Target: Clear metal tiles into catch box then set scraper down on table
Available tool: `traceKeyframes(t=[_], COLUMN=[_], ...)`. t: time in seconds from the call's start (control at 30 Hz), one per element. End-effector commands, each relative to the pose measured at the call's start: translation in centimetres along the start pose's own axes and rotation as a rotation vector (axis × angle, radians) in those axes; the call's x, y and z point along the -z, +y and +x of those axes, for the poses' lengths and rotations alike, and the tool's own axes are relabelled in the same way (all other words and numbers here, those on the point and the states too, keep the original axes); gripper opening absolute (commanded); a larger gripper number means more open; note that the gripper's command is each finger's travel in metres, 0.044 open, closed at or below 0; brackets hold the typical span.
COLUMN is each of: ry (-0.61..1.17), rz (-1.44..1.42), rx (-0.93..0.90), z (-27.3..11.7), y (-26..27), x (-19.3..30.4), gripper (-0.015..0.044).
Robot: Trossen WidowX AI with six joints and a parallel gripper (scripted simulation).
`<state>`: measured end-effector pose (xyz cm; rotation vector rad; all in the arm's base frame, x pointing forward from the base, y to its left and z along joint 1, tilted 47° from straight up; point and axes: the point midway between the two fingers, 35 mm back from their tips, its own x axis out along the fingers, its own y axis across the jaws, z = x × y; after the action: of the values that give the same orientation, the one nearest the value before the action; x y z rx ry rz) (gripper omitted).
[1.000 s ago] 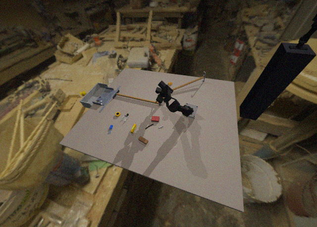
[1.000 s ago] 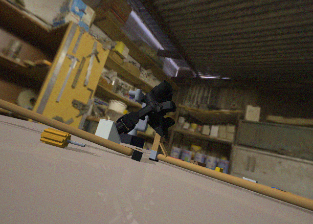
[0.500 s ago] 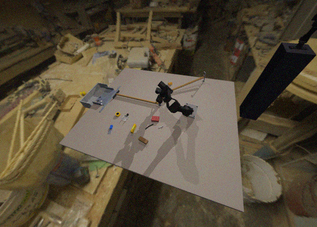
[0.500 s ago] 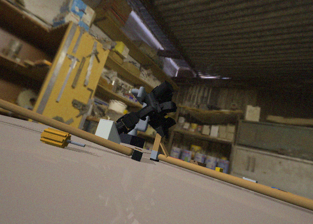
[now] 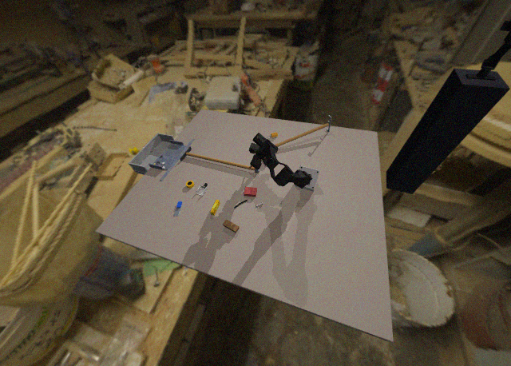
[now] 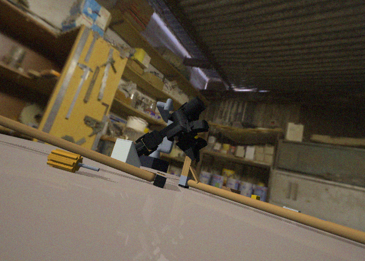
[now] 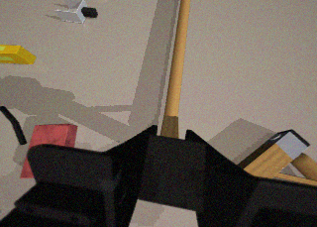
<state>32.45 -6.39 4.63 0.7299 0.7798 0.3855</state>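
Observation:
The long scraper (image 5: 218,161) (image 6: 265,205) (image 7: 178,63) lies along the table, its wooden shaft running from below my gripper to its head beside the steel plate. My gripper (image 5: 255,169) (image 6: 191,158) (image 7: 171,132) is shut on the scraper's upright wooden grip; the black cap (image 7: 173,170) shows between the fingers. The steel plate (image 5: 178,150) adjoins the grey catch box (image 5: 137,166) at the table's left side. Small metal tiles (image 5: 161,163) show at the plate's near side; their number and exact places are too small to tell.
A second long-handled tool (image 5: 303,134) (image 6: 73,147) lies right of the gripper, its grip (image 7: 269,162) close by. A red block (image 5: 250,191) (image 7: 52,134), yellow piece (image 5: 215,207) (image 7: 15,55), brown block (image 5: 230,225) and silver fork-like piece (image 5: 201,189) (image 7: 74,11) lie on the near side.

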Motion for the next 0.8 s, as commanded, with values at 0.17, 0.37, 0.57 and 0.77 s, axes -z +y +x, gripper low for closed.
traceKeyframes(t=[0.17,0.37,0.57,0.77], ry=[-0.003,-0.003,-0.003,-0.003], rz=[-0.008,-0.010,-0.011,-0.012], rx=[-0.002,-0.003,-0.005,-0.006], z=[-0.2,-0.3,-0.4,-0.5], y=[1.4,2.2,3.0,3.8], x=[0.0,0.1,0.2,0.3], gripper=[0.0000,0.0000,0.0000,0.0000])
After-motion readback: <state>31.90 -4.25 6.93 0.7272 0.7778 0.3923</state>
